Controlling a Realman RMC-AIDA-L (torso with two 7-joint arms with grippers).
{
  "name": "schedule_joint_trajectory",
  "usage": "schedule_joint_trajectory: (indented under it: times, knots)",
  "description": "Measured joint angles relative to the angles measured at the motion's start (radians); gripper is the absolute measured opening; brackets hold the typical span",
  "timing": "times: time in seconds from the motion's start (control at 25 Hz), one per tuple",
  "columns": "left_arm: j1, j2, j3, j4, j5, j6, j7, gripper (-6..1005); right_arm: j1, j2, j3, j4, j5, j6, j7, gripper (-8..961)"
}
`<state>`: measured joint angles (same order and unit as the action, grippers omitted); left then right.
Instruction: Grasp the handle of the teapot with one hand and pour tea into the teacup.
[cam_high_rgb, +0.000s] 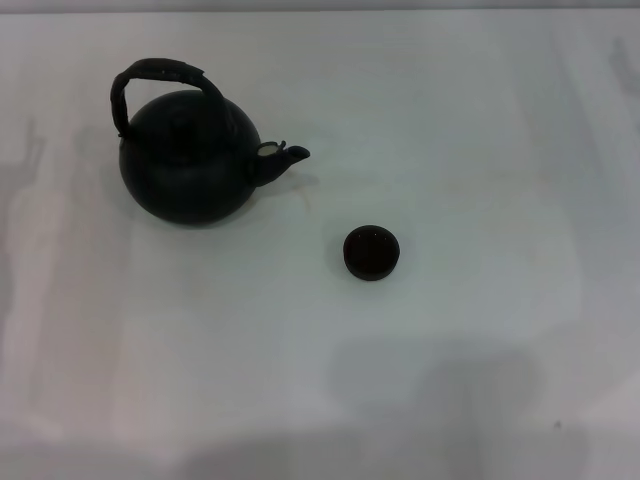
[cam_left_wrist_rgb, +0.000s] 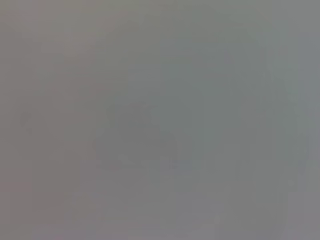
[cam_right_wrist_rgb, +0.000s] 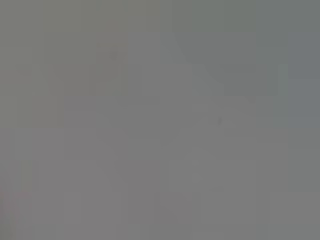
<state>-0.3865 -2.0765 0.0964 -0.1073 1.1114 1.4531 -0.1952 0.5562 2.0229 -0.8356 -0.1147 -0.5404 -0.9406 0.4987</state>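
Head view: a large round black teapot (cam_high_rgb: 190, 160) stands upright on a plain white table (cam_high_rgb: 480, 360), toward the far left corner. Its dark, rough, wrapped-looking arched handle (cam_high_rgb: 150, 75) rises over the round body and leans toward the table's left edge, free of any grip. The short stubby spout (cam_high_rgb: 283, 156) points toward the table's right edge. A small round dark brown-black handleless teacup (cam_high_rgb: 372, 252) sits near the table's middle, nearer the front edge than the teapot and to the right of the spout, with a clear gap of bare white surface between the two. Open tabletop stretches from the cup to the right edge and to the front edge; a narrower strip lies between the teapot and the left edge. Faint grey shadows fall along the front edge and the left side. Neither gripper nor arm appears here.

Left wrist view: a uniform grey field with nothing recognisable; the left gripper does not show, so its fingers cannot be judged.

Right wrist view: the same flat grey with a faint speck; the right gripper does not show, and its fingers cannot be judged either.
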Motion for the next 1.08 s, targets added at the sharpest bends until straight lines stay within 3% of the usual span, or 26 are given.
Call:
schedule_joint_trajectory:
  times: [0.4, 1.08]
  knots:
    - [-0.086, 0.001, -0.004, 0.034, -0.003, -0.115, -0.009, 862, 0.001, 0.002, -0.005, 0.012, -0.001, -0.014, 0.001, 829]
    - [-0.095, -0.004, -0.092, 0.023, -0.057, -0.129, -0.098, 861, 0.02, 0.002, 0.004, 0.011, 0.01, -0.013, -0.007, 828]
